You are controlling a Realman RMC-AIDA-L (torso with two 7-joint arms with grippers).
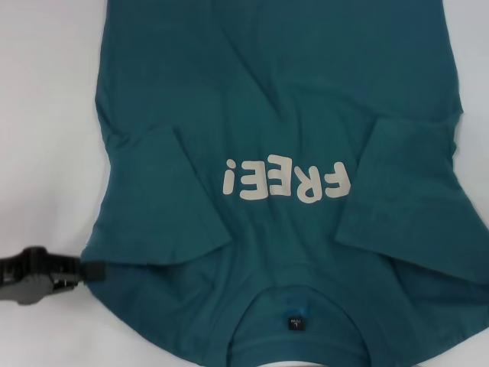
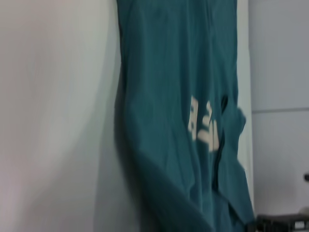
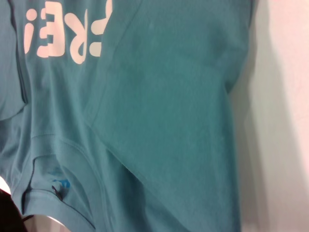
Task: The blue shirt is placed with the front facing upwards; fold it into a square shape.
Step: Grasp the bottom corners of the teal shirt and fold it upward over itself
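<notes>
1. Closest to the robot is the collar [image 1: 294, 294] of the blue shirt [image 1: 283, 99], right at the near edge of the head view, with a small dark neck tag [image 1: 296, 323] inside it.
2. Just left of that, the left gripper [image 1: 90, 269] sits low over the white bench [image 1: 42, 115], with its dark tip right at the shirt's near left edge, by the shoulder. It's nearly closed, pinching the cloth.
3. The right gripper shows only in the bottom right corner of the left wrist view; its wrist camera only sees the shirt's right shoulder area, the collar and part of the lettering from close up.
4. Moving out, both sleeves are already folded in over the front: the left sleeve [image 1: 172, 199] lies as a flap over the left chest, and the right sleeve [image 1: 409, 191] does the same on the right.
5. Between the two flaps is the pale "FREE!" print [image 1: 286, 182], facing up and reading upside down from the robot's side.
6. Farthest out, the shirt's body runs flat across the bench with a few soft creases, and its hem end goes past the far edge of the head view.
</notes>
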